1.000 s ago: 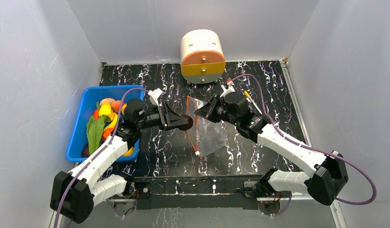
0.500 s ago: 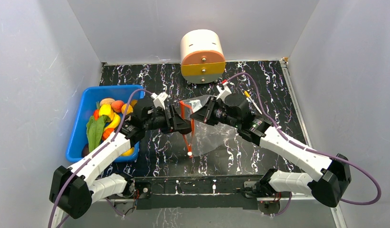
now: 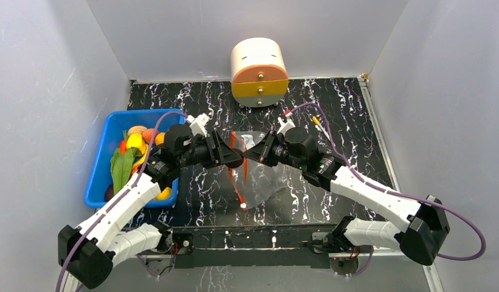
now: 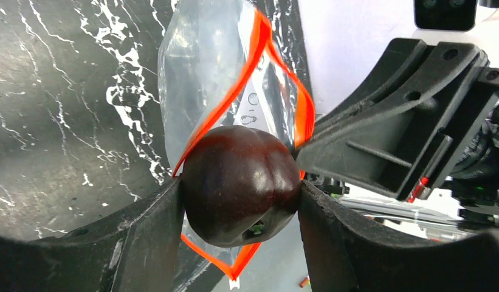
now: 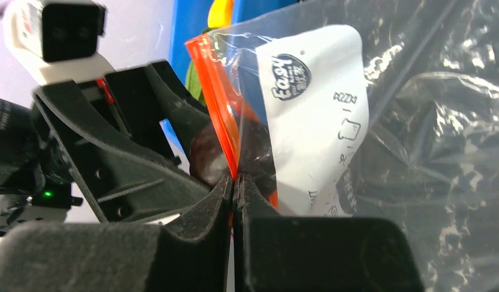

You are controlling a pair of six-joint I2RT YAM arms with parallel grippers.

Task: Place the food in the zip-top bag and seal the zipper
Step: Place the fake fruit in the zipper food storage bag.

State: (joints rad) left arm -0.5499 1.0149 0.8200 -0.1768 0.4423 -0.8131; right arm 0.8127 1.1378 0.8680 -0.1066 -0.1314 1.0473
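**Dark lump at the bag's mouth, both hands on the job**

From above: one zip-top bag [image 3: 268, 179] lies mid-surface, its body toward the right edge and its mouth facing left. The zipper [image 3: 235, 185] runs lengthwise from far to near, with its small white tab at the near end. The left hand [image 3: 236, 159] and right hand [image 3: 249, 156] meet at the far part of the mouth, almost touching, and they hide it there. One blue bin [image 3: 99, 182] sits by the left edge of the surface [image 3: 344, 115]. It holds a leafy green [image 3: 120, 171] among yellow and orange pieces too bunched to count. One cream cylinder [image 3: 259, 67] with an orange front stands at the far edge.

Left wrist: the left hand grips one dark brown lump [image 4: 240, 182] between both fingers, right at the mouth. The mouth gapes in an orange loop around and behind the lump. The right hand's black finger crowds in just beside it.

Right wrist: the right hand is clenched on one lip of the zipper, its pads pinching the strip. One white label [image 5: 313, 103] shows on the bag wall just beside.
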